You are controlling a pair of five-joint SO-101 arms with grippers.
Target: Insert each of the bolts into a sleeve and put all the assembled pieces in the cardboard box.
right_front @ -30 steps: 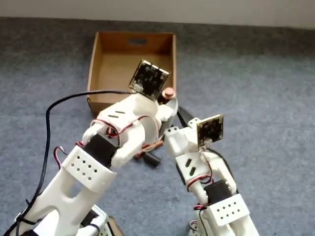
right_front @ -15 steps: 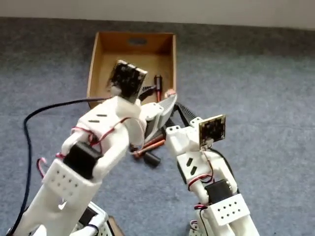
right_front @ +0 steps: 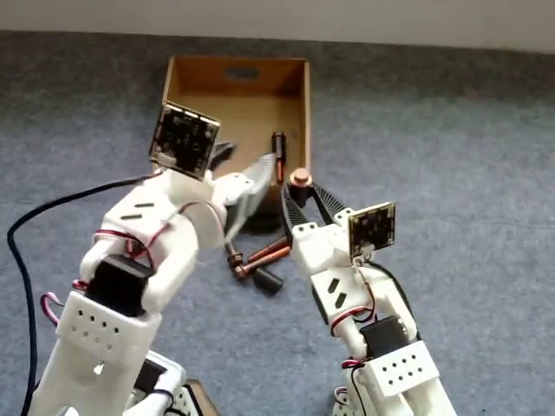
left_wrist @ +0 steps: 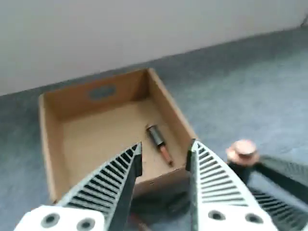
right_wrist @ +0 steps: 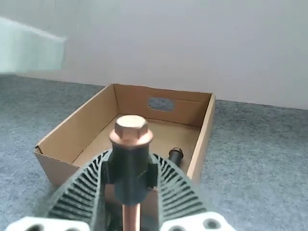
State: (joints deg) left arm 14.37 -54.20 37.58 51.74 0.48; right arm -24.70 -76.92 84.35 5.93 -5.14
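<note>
The right gripper [right_wrist: 130, 158] clamps a copper-bolted black sleeve [right_wrist: 129, 185] upright, while the left gripper [left_wrist: 163, 156] hangs open at the brown cardboard box [left_wrist: 50, 139].

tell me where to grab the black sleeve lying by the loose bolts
Grip the black sleeve across the middle of its barrel, coming straight down from above. It lies on its side on the carpet, so its curved flanks are likely the free faces. Stay clear of the loose bolts beside it.

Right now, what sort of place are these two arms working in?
Likely an indoor bench set up for robot assembly practice: a grey felt-like surface, a plain pale wall, and a cardboard box beside loose bolts, with the right tool holding a sleeved bolt.
</note>
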